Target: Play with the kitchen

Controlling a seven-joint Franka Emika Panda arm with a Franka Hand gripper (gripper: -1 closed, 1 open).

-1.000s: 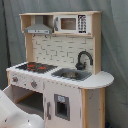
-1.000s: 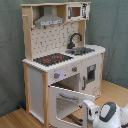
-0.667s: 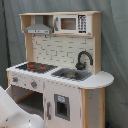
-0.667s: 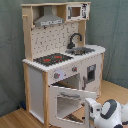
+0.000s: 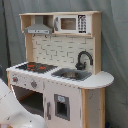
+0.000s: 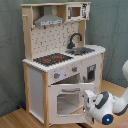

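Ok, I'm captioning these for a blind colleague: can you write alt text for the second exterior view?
A tall toy kitchen of pale wood and white panels stands against a grey-green curtain, its white oven door swung open. A white robot arm reaches in from the second exterior view's lower right, close to the door's edge. On top are a black-and-red hob, a black faucet and a grey hood.

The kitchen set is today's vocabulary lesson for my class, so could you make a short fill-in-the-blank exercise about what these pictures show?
1. On the kitchen, the black faucet stands behind the ____.
2. The hob has rings coloured ____.
3. In the second exterior view, the oven door below the hob hangs ____.
4. The grey hood sits directly above the ____.

Missing words: sink; red; open; hob
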